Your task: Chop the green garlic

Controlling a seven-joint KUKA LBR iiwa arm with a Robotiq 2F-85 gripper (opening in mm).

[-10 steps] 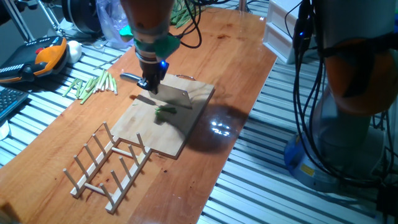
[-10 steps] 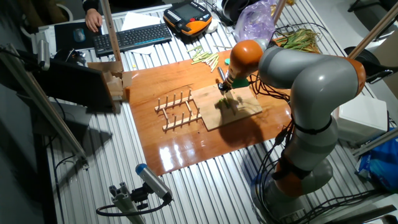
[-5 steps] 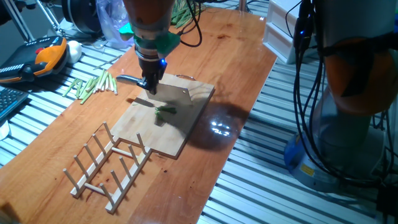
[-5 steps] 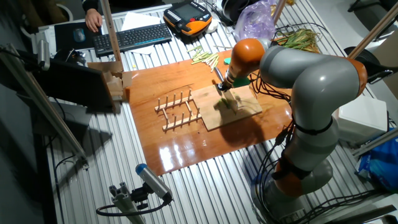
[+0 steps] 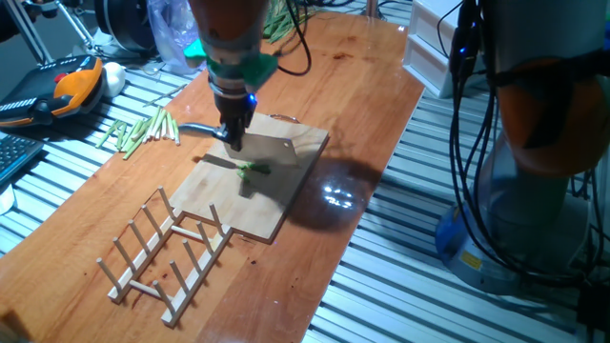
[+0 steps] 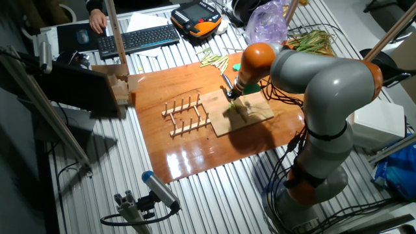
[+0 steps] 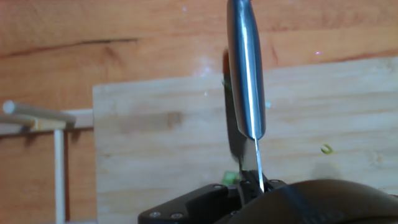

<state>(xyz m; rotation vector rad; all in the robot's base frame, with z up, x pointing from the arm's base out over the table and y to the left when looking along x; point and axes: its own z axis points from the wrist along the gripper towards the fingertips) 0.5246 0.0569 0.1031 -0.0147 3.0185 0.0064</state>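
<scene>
On the cutting board point(image 5: 250, 186), the green garlic point(image 5: 252, 170) lies as a small bright-green cluster just below the gripper point(image 5: 232, 131), which clamps a knife point(image 5: 250, 143). Only the hand view shows the blade edge-on with a stray green bit point(image 7: 326, 149) beside it; the fixed views add the wooden rack point(image 5: 164, 248) nearby.

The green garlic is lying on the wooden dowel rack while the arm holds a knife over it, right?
Not quite. The green garlic lies on the wooden cutting board, not the dowel rack; both fixed views show it. The gripper does hold a knife over it.
</scene>
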